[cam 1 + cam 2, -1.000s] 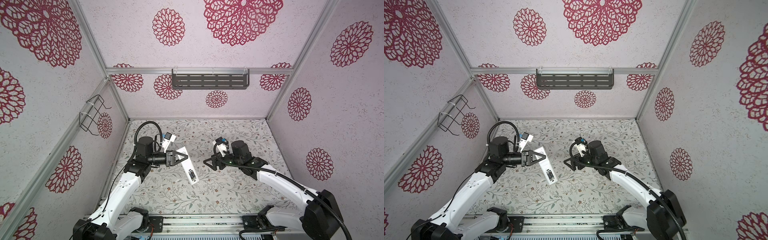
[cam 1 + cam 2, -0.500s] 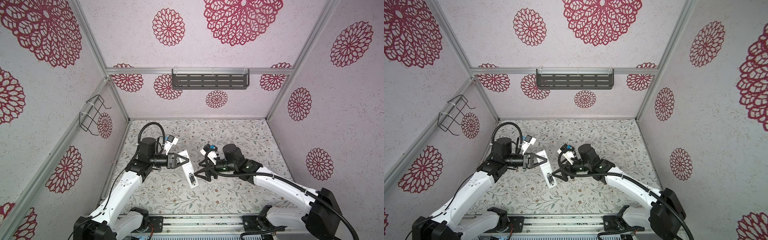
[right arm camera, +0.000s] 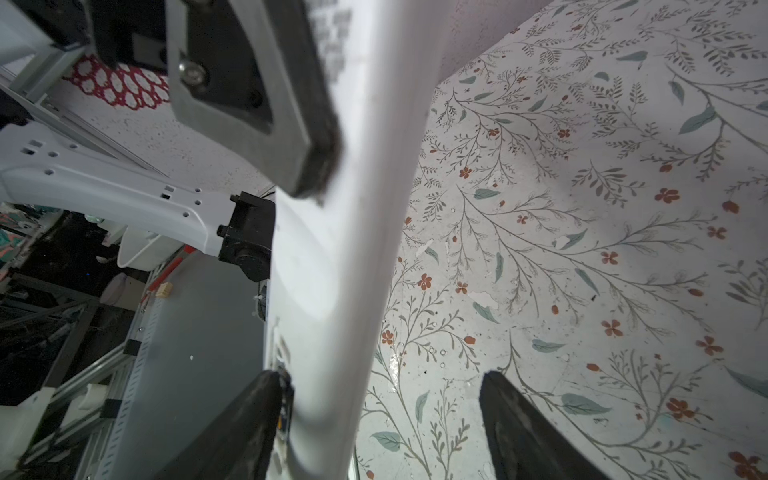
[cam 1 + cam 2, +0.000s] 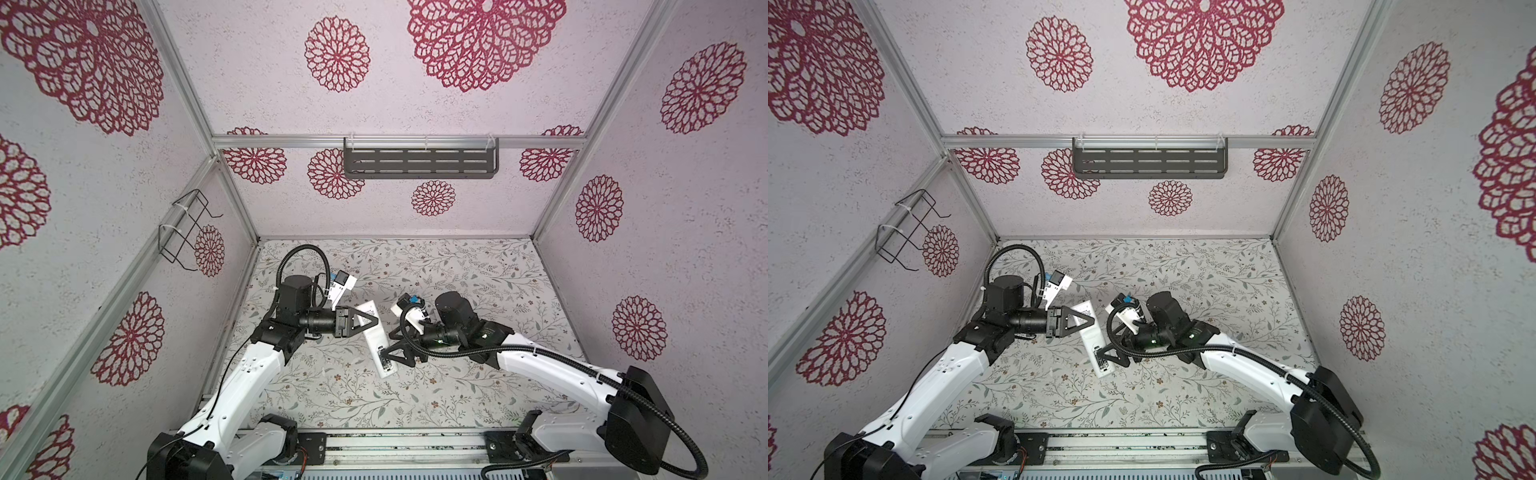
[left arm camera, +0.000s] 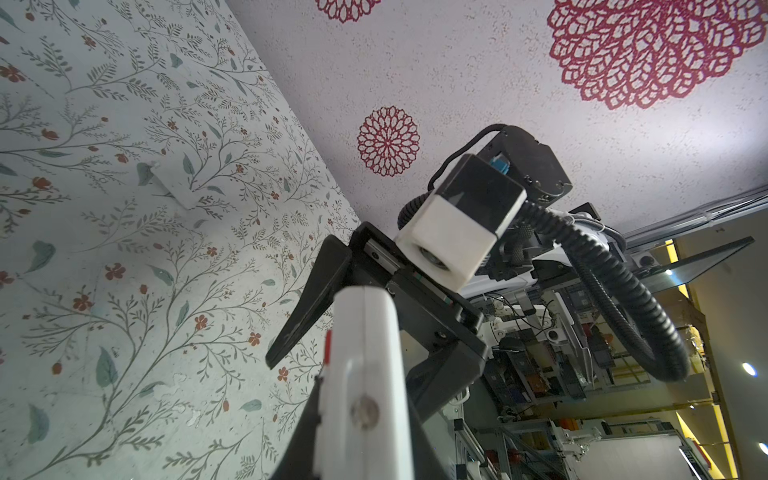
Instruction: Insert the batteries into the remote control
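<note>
- Remote control [image 4: 376, 338] [image 4: 1094, 341]: slim white bar, held in the air above the surface [image 4: 457, 395], not resting on it. Long axis is tilted; far end higher, near end lower and toward the front rail.
- Its back faces the top views: lines of print, then an open battery compartment [image 4: 385, 363] near the lower end.
- Left wrist view looks along the remote [image 5: 365, 374]; a red strip shows on one edge, a small silvery round spot on the white face.
- Left pincer [image 4: 374, 323] [image 4: 1090, 321]: clamped tight across the remote's upper half, carrying it from the left.
- Right pincer [image 4: 388, 347] [image 4: 1102, 345]: jaws parted wide, straddling the remote's lower end from the right. Nothing gripped.
- Right wrist view: one finger [image 3: 266, 411] sits against the remote's [image 3: 340, 249] edge by the battery compartment; the other finger [image 3: 515, 415] stands clear, with patterned surface showing in the gap.
- A small pale flat piece [image 5: 172, 187] lies on the surface, well apart from the remote; cannot tell what it is.
- Surround: floral-print surface, grey slotted shelf [image 4: 419, 163] on the back wall, black wire rack [image 4: 183, 230] on the left wall.
</note>
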`<move>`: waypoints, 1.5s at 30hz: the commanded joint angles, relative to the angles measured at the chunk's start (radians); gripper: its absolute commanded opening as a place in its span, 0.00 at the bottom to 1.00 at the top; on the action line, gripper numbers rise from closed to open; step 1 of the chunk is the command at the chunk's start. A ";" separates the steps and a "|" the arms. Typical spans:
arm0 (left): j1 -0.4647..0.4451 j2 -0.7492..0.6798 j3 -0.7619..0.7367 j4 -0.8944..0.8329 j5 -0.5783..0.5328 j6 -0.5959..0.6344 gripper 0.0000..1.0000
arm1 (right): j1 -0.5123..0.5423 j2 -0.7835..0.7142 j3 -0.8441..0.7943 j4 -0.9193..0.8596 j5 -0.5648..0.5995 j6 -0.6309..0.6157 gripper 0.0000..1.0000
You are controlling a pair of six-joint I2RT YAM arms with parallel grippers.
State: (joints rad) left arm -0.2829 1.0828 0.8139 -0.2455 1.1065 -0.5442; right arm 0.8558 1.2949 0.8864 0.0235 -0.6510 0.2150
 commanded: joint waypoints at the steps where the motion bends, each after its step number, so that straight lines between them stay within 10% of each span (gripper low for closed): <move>1: -0.006 0.000 0.025 0.015 0.000 0.027 0.00 | 0.008 0.001 0.040 0.066 -0.008 0.019 0.75; 31: -0.007 -0.022 0.029 0.015 -0.011 0.028 0.00 | 0.019 0.055 0.033 0.035 0.077 -0.006 0.45; 45: 0.007 0.000 0.038 -0.036 -0.072 0.059 0.00 | 0.008 -0.060 0.016 0.146 -0.012 0.035 0.81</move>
State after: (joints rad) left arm -0.2821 1.0828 0.8173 -0.2733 1.0336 -0.5167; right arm 0.8715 1.3033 0.8932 0.0994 -0.6292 0.2394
